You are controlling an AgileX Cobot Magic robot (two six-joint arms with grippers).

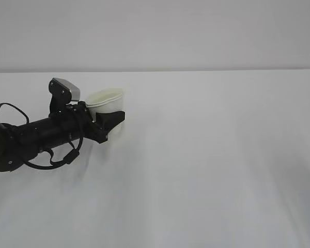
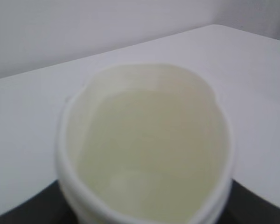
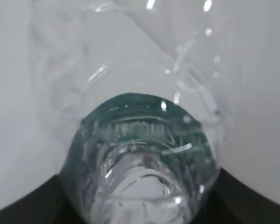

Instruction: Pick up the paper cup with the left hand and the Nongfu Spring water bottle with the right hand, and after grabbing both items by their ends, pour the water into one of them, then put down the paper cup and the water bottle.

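A: Left wrist view, nearest first: paper cup [image 2: 144,149] fills the frame, rim squashed to an oval; dark jaw edges at both bottom corners; so the left hand has it pinched by the wall, jaws partway in on the cup. Can't tell whether there's water inside; the interior just reads pale yellowish.

B: Right wrist view is the same story; Nongfu Spring water bottle [image 3: 144,158] right up against the lens, green label band visible, clear ribbed body running away from the camera; jaws closed around it at mid width. Water level not readable.

A: Risks, my call: the cup wall is already deformed; more squeeze and it buckles or slops; a thin rim is a poor target if the bottle neck comes in off-centre.

B: The bottle looks capless; tilt it too early and it spills on the table [image 1: 206,170].

A: Exterior view shows what the wrists don't: left hand [image 1: 111,122] low over the table, far left, cup [image 1: 107,98] roughly upright in it. The right hand and bottle aren't in that view at all; so the gap between the two can't be judged.

B: The wrists give grip detail; the exterior gives some, for the left hand only.
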